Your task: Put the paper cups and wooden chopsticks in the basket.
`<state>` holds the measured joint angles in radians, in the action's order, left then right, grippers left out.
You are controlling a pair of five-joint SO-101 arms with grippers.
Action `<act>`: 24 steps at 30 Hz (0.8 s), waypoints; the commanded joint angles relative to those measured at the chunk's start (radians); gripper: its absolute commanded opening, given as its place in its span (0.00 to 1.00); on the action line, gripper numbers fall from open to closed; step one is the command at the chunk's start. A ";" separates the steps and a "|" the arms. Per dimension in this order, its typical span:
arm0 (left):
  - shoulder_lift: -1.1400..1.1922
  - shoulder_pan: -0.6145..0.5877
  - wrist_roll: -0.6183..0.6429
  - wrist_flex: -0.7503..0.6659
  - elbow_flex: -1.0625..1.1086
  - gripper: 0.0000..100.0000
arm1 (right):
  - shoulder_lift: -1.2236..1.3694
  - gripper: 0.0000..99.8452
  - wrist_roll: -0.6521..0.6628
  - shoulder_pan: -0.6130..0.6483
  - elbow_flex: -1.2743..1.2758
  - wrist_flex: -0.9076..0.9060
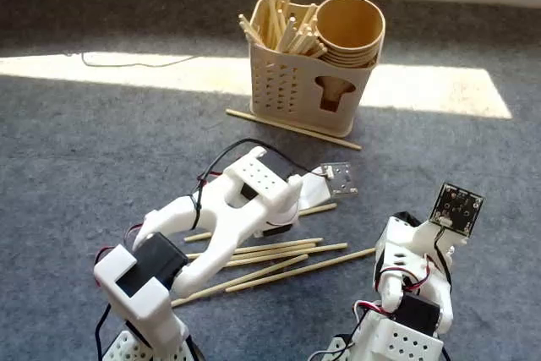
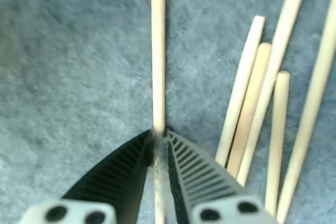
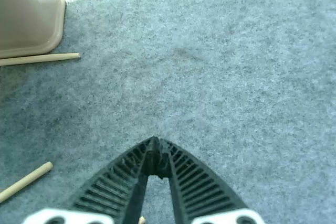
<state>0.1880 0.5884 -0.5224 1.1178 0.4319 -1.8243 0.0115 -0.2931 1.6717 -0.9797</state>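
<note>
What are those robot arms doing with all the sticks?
They are tidying. The left arm's fingers are pinched shut on one pale wooden chopstick down at the grey carpet, with more loose chopsticks beside it. The right arm's fingers are shut and empty. The cream plastic basket already holds brown paper cups and chopsticks.

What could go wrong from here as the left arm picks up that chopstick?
The left pincer is shut on a thin chopstick that lies on the carpet, so it may slip or pivot when lifted. The basket is already crowded with upright chopsticks beside the cups, so a new one might catch and fall out.
</note>
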 commanded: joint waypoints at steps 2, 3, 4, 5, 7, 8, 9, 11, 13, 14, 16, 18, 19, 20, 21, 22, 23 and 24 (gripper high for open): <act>-0.021 -0.059 -0.003 0.002 0.001 0.01 | -0.012 0.01 0.009 -0.010 0.111 -0.001; -0.021 -0.071 -0.003 0.002 0.001 0.01 | -0.012 0.01 0.009 -0.010 0.111 -0.001; -0.021 -0.081 -0.003 0.002 0.001 0.01 | -0.012 0.01 0.009 -0.010 0.111 -0.001; -0.022 -0.087 -0.003 0.002 0.001 0.01 | -0.012 0.01 0.009 -0.010 0.111 -0.001; -0.041 -0.091 -0.003 0.003 0.007 0.01 | -0.012 0.01 0.009 -0.010 0.111 -0.001; -0.062 -0.091 -0.005 0.006 0.012 0.01 | -0.012 0.01 0.009 -0.010 0.111 -0.001; -0.087 -0.091 -0.005 0.020 0.019 0.01 | -0.012 0.01 0.009 -0.010 0.111 -0.001; -0.148 -0.091 -0.006 0.037 0.045 0.01 | -0.012 0.01 0.009 -0.010 0.111 -0.001; -0.217 -0.093 -0.006 0.031 0.088 0.01 | -0.012 0.01 0.009 -0.010 0.111 -0.001; -0.246 -0.099 -0.006 0.031 0.104 0.01 | -0.012 0.01 0.009 -0.010 0.111 -0.001; -0.294 -0.116 -0.005 0.031 0.119 0.01 | -0.012 0.01 0.009 -0.010 0.111 -0.001; -0.325 -0.139 -0.003 0.031 0.124 0.01 | -0.012 0.01 0.009 -0.010 0.111 -0.001; -0.331 -0.151 -0.003 0.031 0.122 0.01 | -0.012 0.01 0.009 -0.010 0.111 -0.001; -0.335 -0.163 -0.003 0.031 0.120 0.01 | -0.012 0.01 0.009 -0.010 0.111 -0.001; -0.340 -0.173 -0.003 0.031 0.120 0.01 | -0.012 0.01 0.009 -0.010 0.111 -0.001; -0.341 -0.179 -0.003 0.032 0.120 0.01 | -0.012 0.01 0.009 -0.010 0.111 -0.001; -0.343 -0.180 -0.003 0.037 0.119 0.01 | -0.012 0.01 0.009 -0.010 0.111 -0.001; -0.343 -0.180 -0.002 0.038 0.119 0.01 | -0.012 0.01 0.009 -0.010 0.111 -0.001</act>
<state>-0.1097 0.4242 -0.5178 1.1469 0.5608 -1.8243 0.0115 -0.2931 1.6717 -0.9797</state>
